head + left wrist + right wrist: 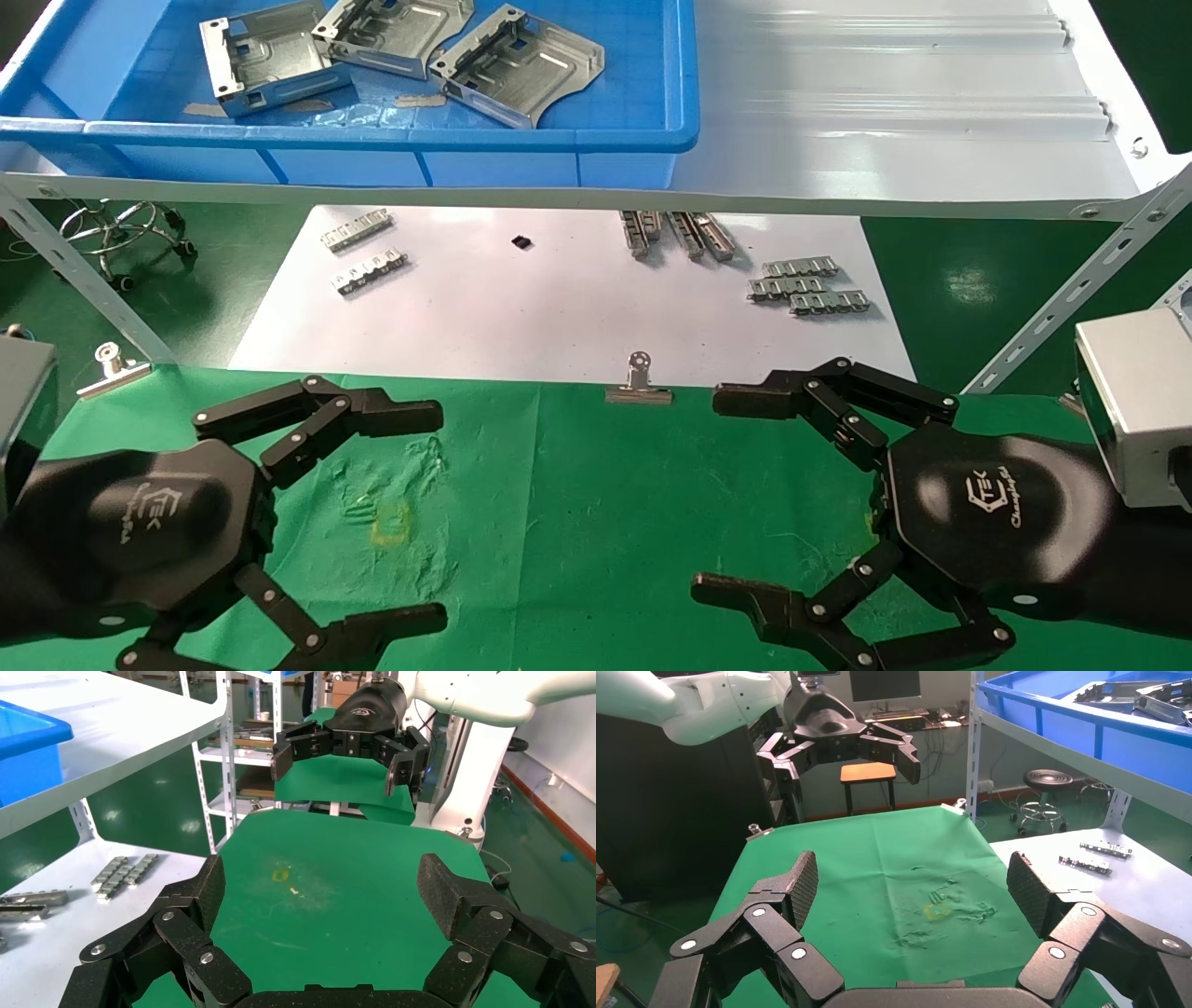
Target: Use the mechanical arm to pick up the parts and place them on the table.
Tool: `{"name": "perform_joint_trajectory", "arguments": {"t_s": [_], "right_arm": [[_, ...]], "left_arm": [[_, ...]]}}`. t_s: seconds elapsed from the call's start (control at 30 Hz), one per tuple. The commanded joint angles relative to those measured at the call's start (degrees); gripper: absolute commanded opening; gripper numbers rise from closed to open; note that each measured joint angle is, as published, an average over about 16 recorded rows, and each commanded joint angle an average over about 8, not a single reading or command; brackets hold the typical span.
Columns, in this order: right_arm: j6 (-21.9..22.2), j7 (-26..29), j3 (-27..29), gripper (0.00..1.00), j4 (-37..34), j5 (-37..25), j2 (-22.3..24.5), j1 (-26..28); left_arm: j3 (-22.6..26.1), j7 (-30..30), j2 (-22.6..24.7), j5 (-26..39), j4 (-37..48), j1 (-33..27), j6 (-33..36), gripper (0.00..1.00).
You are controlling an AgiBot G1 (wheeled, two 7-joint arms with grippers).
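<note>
In front of me is the table (596, 522), covered with wrinkled green cloth and still without any part on it. The parts (400, 56), three shiny stamped plates, lie close together in the blue bin (559, 140) on the raised white shelf (885, 112), well apart from both grippers. I judge that the reach has not started, so I would first lift one arm above the bin wall, come down on a bent-up edge of the nearest plate and close only when a finger is on each side of it. The left gripper (438, 513) and the right gripper (708, 494) both hover low over the cloth, facing each other, fingers spread wide and holding nothing.
</note>
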Motion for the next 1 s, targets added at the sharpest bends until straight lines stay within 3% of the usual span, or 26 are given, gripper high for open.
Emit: {"name": "perform_joint_trajectory", "arguments": {"t_s": [0.03, 0.33, 0.37, 0.57, 0.63, 1.0], "right_arm": [[0.0, 0.0, 0.0, 1.00, 0.0, 0.0, 0.0, 0.0], [0.0, 0.0, 0.0, 0.97, 0.0, 0.0, 0.0, 0.0], [0.0, 0.0, 0.0, 0.91, 0.0, 0.0, 0.0, 0.0], [0.0, 0.0, 0.0, 0.16, 0.0, 0.0, 0.0, 0.0], [0.0, 0.0, 0.0, 0.00, 0.0, 0.0, 0.0, 0.0], [0.0, 0.0, 0.0, 0.00, 0.0, 0.0, 0.0, 0.0]], "left_arm": [[0.0, 0.0, 0.0, 0.0, 0.0, 0.0, 0.0, 1.00], [0.0, 0.0, 0.0, 0.0, 0.0, 0.0, 0.0, 1.00], [0.0, 0.0, 0.0, 0.0, 0.0, 0.0, 0.0, 1.00], [0.0, 0.0, 0.0, 0.0, 0.0, 0.0, 0.0, 1.00], [0.0, 0.0, 0.0, 0.0, 0.0, 0.0, 0.0, 1.00], [0.0, -1.1, 3.4, 0.8, -0.6, -2.1, -5.8, 1.00]]}}
